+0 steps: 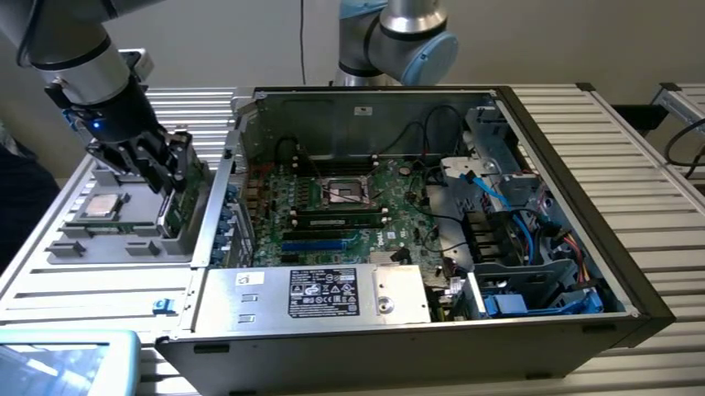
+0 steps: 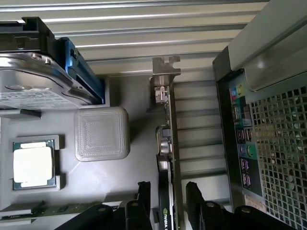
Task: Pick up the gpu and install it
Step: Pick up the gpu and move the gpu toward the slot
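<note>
The gpu (image 1: 187, 206) stands on its long edge in a slot of the grey parts tray (image 1: 82, 177), along the tray edge that lies just beside the open computer case (image 1: 573, 223). Its long axis runs level and parallel to that wall of the case, which the wrist view shows to be the rear panel with its ports (image 2: 241, 139) and mesh grille (image 2: 283, 143). In the wrist view the card (image 2: 165, 139) is seen from above as a thin strip. Its silver end bracket (image 2: 165, 72) is at the end away from the fingers, and its dark face is turned toward the inner part of the tray (image 2: 120, 191), away from the case.

The gripper (image 1: 177, 183) hangs straight down over the card on the arm (image 1: 94, 78), at the exterior view's left. Its jaws are part open. The gripper (image 2: 168, 186) straddles the card's other end, one black finger (image 2: 144, 196) on the dark side and the other on the case side, each with a sliver of gap to the board, so nothing is gripped.

The tray also carries a processor (image 2: 33, 165) lying flat in its recess, a square grey block (image 2: 101, 133) beside it, and a hard drive (image 2: 33, 81) in a blue carrier (image 2: 84, 67) at the bracket end. The tray and the case both rest on the slatted metal bench (image 1: 628, 124). Inside the case the green motherboard (image 1: 330, 206) lies bare, with a silver power supply (image 1: 319, 293) along its near edge.
</note>
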Action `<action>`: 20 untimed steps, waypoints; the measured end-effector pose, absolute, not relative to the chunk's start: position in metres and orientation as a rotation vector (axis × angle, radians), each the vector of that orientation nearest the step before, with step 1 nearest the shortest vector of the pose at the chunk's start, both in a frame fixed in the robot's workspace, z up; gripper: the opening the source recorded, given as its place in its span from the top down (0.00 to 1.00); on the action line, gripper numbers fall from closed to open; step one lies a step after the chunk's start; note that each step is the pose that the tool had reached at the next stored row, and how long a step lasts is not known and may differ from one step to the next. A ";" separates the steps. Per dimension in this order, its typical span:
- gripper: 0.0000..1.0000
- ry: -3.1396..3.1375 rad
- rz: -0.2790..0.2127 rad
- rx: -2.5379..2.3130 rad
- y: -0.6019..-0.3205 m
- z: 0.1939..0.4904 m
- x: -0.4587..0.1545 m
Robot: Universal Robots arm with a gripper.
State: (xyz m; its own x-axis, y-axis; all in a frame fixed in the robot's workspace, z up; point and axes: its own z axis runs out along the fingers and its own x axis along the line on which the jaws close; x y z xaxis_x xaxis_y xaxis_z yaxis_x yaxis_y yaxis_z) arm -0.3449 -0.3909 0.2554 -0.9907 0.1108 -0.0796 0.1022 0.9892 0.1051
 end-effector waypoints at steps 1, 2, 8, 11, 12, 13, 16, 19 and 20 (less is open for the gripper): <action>0.56 3.046 0.156 0.158 -0.391 0.255 -0.345; 0.56 3.044 0.159 0.154 -0.391 0.254 -0.345; 0.56 3.043 0.172 0.116 -0.392 0.247 -0.345; 0.56 3.041 0.173 0.114 -0.392 0.241 -0.345; 0.56 3.041 0.175 0.113 -0.392 0.240 -0.345; 0.56 3.041 0.176 0.114 -0.392 0.239 -0.345; 0.56 3.040 0.177 0.114 -0.392 0.235 -0.345; 0.56 3.040 0.178 0.114 -0.392 0.233 -0.345; 0.56 3.040 0.179 0.114 -0.392 0.232 -0.345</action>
